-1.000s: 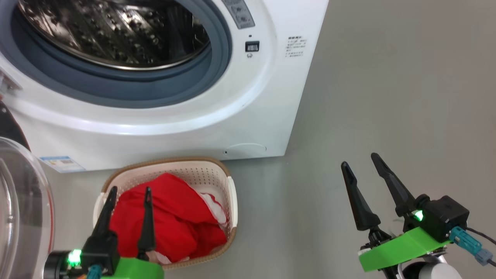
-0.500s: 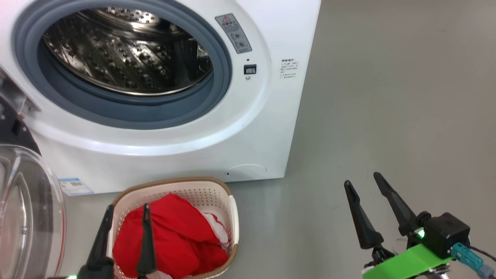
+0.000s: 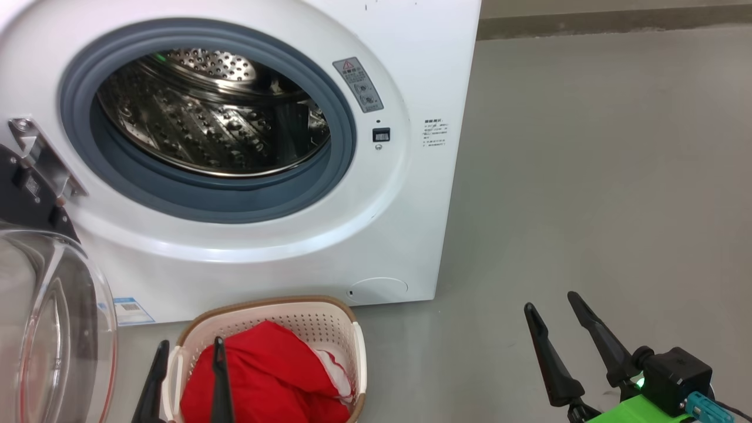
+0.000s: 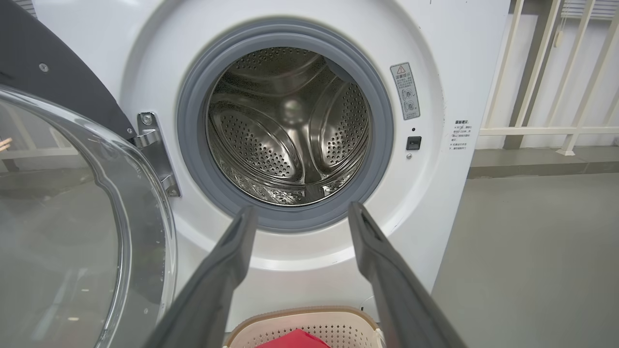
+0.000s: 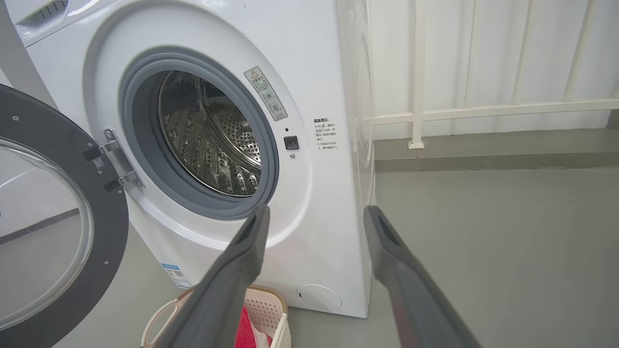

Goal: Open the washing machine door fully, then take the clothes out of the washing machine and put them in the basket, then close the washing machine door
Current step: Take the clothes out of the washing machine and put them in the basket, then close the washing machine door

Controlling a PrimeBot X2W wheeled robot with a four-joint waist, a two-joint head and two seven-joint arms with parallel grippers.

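Note:
The white washing machine stands with its round door swung wide to the left, glass bowl facing out. Its steel drum holds nothing that I can see. On the floor in front sits the cream basket with the red clothes piled in it. My left gripper hovers open just above the basket's left half, fingers apart and holding nothing. My right gripper is open over bare floor to the right of the machine. The left wrist view looks between the left gripper fingers into the drum; the right gripper points at the machine's front right corner.
Grey floor stretches to the right of the machine. A white railing and a low ledge run along the wall behind. The open door's black rim juts out on the left, close to my left arm.
The head camera has tilted upward, so the machine, the basket and both grippers sit lower in the picture. Both grippers stay open; the clothes stay in the basket.

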